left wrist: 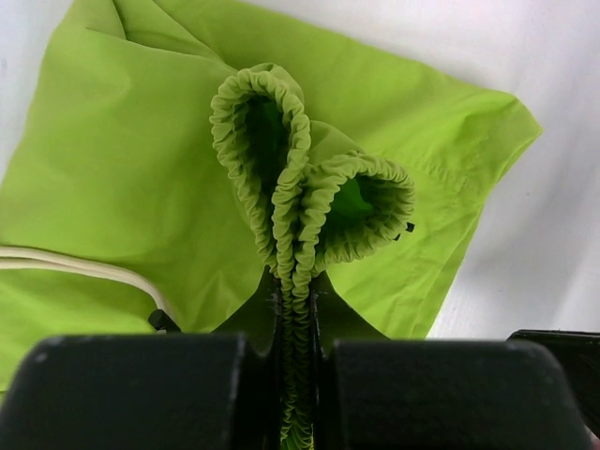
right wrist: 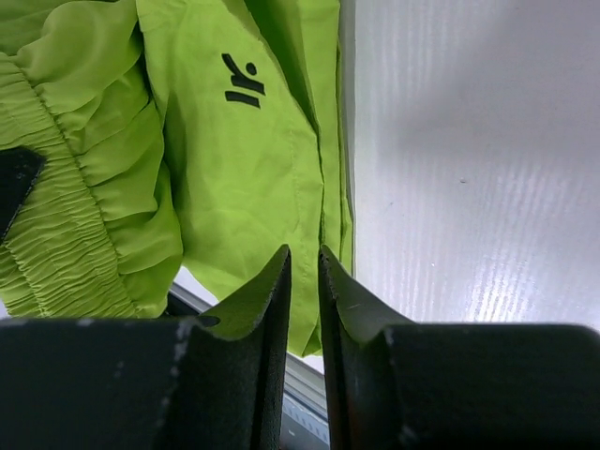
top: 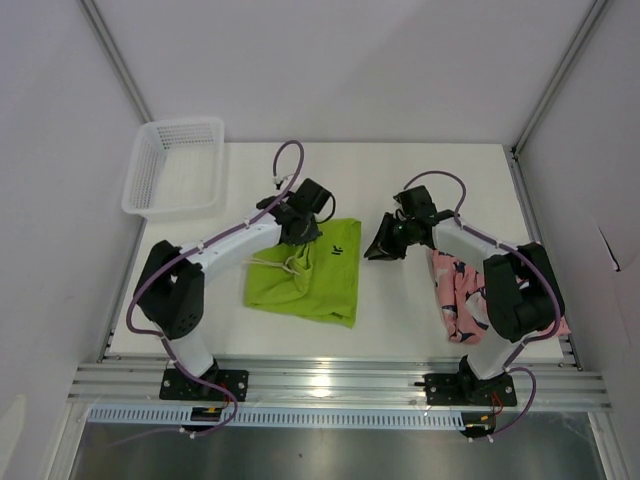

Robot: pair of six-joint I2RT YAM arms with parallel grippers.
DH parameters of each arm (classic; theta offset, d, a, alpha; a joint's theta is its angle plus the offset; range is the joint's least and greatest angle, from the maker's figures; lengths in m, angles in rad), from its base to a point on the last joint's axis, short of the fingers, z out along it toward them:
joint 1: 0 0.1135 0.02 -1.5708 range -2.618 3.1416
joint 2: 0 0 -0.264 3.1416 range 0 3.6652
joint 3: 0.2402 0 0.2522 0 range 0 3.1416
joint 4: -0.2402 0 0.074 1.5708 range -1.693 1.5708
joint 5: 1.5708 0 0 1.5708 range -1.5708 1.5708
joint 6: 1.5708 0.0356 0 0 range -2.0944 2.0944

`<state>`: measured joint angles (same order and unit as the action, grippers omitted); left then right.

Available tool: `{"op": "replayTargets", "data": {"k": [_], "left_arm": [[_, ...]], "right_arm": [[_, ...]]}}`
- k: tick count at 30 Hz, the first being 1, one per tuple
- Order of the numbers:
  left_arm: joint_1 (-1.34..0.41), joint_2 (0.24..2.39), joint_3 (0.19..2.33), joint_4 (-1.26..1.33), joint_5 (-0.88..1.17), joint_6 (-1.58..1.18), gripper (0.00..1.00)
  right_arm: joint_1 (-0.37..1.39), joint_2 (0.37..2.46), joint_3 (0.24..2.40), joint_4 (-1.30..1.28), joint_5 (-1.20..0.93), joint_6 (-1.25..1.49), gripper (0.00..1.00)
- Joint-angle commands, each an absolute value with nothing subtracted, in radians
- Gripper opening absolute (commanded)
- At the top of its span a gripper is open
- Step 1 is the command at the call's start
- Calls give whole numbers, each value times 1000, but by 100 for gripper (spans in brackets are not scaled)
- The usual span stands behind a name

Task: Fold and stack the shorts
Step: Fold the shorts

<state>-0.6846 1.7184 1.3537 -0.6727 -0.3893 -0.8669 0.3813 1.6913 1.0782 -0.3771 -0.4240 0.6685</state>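
My left claw [left wrist: 298, 292] clenches the gathered waistband [left wrist: 281, 150] of the lime green shorts [left wrist: 112, 169], mid-frame. My right claw [right wrist: 305, 267] sits at their right edge, jaws nearly together; gripping or not, I cannot tell.

The lime green shorts [top: 315, 275] lie mid-table, waistband bunched; the pink fish-print shorts [top: 455, 292] sit crumpled far right.

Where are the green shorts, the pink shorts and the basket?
green shorts [top: 325, 285]: top view, lower leg panel.
pink shorts [top: 455, 295]: top view, printed middle.
basket [top: 143, 170]: top view, left mesh wall.

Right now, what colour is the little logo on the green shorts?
The logo is black, clearest in the right wrist view.
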Motion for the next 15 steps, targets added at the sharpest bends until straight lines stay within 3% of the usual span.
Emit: {"op": "replayTargets", "data": {"k": [1,3,4,6,7,10,15], "left_arm": [[-707,1747,1362,-603,-367,-934,5],[-721,1766,1370,-595,-365,-943,21],[-730,1769,1367,-585,-356,-942,45],[-733,1775,1376,-581,-345,-942,68],[-735,1779,1379,-583,-336,-943,84],[-735,1766,1396,-558,-275,-907,96],[-735,1688,1367,-480,-144,-847,98]], "right_arm": [[364,1638,1048,-339,-403,672,20],[357,1625,1026,-325,-402,676,21],[351,1615,1022,-321,-399,680,22],[344,1606,1005,-314,-399,681,22],[341,1602,999,-310,-399,683,22],[325,1575,974,-293,-405,686,22],[295,1528,927,-252,-416,693,22]]}}
